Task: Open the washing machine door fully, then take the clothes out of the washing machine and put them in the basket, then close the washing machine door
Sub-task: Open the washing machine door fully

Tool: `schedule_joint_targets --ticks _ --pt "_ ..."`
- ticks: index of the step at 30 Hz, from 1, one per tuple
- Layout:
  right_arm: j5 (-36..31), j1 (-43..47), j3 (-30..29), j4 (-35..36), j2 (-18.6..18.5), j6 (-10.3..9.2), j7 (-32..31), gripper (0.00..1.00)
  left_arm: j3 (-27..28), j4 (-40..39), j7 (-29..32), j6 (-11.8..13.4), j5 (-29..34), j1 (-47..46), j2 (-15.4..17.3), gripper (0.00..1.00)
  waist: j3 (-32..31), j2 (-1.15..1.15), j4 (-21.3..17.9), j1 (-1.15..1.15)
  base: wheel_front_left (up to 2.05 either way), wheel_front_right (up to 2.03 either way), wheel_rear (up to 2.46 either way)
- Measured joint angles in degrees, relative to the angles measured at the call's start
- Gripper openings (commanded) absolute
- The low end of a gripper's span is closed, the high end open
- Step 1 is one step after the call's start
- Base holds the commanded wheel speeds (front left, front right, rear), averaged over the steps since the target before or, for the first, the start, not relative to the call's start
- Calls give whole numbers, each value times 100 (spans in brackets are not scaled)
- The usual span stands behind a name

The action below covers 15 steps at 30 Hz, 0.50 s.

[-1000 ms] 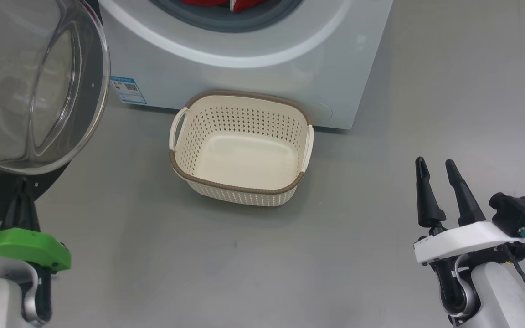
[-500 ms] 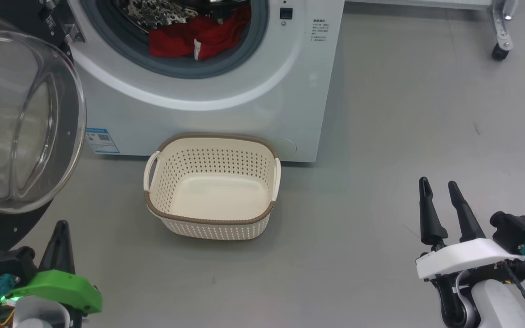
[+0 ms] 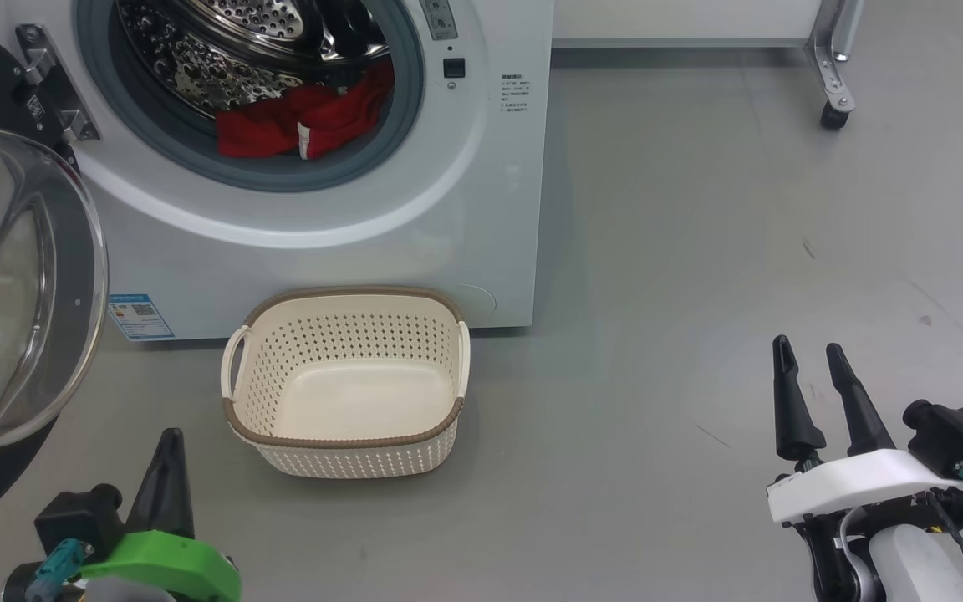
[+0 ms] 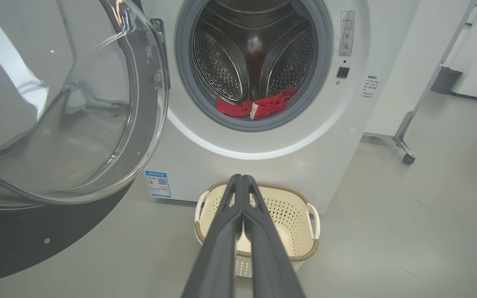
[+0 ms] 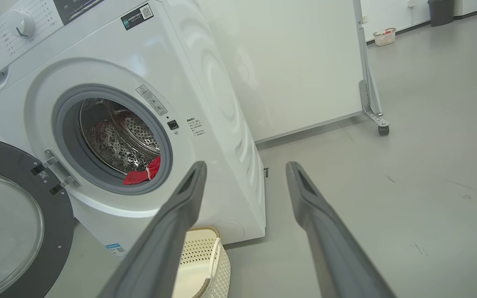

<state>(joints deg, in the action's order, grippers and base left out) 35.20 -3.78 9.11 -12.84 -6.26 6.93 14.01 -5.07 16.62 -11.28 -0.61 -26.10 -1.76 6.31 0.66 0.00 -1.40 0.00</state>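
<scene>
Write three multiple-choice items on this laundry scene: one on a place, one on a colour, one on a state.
1. Where does the basket stand?
A. on the floor, in front of the washing machine
B. on top of that machine
C. on a shelf

2. What colour are the clothes in the drum?
A. blue
B. green
C. red

3. How is the left hand?
A. open wide
B. shut, holding nothing
C. shut on cloth

Answers:
1 A: the head view shows it on the floor against the machine's front.
2 C: red fabric lies at the drum's front lip.
3 B: the left wrist view shows its fingers pressed together with nothing between them.
</scene>
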Motion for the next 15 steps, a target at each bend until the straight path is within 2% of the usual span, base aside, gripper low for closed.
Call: schedule_joint_targets --ticks 3,4,5,6,7,15 --pt "-5 73 -53 32 -8 0 0 100 -92 -100 -45 -29 75 6 -44 0 7 0 -42 0 0 0 0" --pt "-35 90 -44 31 -11 0 0 100 -92 -138 -59 -29 87 12 -45 9 11 0 -49 0 0 0 0" --pt "-86 90 -18 34 -24 0 0 100 -76 -200 -94 -27 90 27 -44 47 19 0 -61 0 0 0 0" --pt "-147 90 4 36 -43 0 0 100 -66 -248 -125 -27 91 36 -43 92 28 0 -74 0 0 0 0" --pt "-185 90 2 40 -56 -1 0 100 -67 -276 -140 -27 91 43 -45 100 41 0 -85 0 0 0 0" --pt "-189 90 -68 85 -34 -2 1 100 -81 -404 -190 -29 82 87 -122 100 120 0 -124 0 0 0 0"
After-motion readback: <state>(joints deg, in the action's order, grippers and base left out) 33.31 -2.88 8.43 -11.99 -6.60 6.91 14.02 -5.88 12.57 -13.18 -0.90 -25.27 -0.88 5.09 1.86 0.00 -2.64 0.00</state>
